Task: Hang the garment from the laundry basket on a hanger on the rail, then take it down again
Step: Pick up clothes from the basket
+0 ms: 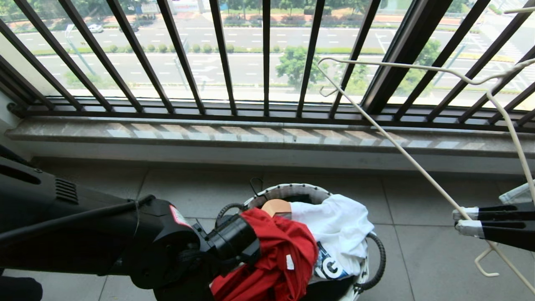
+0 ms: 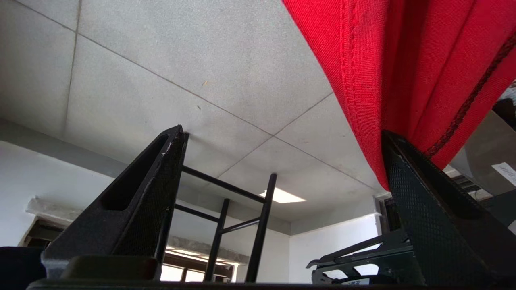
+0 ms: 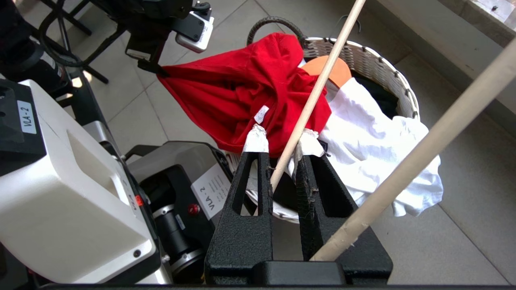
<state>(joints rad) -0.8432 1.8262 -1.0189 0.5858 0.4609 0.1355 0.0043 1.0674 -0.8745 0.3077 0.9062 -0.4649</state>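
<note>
My left gripper [image 2: 282, 141] is spread wide under the shirt [image 1: 276, 255], which drapes over one finger [image 2: 419, 209] at the basket's [image 1: 288, 191] rim, not clamped. My right gripper [image 1: 459, 221] pinches the hanger [image 1: 401, 154] beside the basket. I judge this early: threading, hanging and taking down all remain.
</note>
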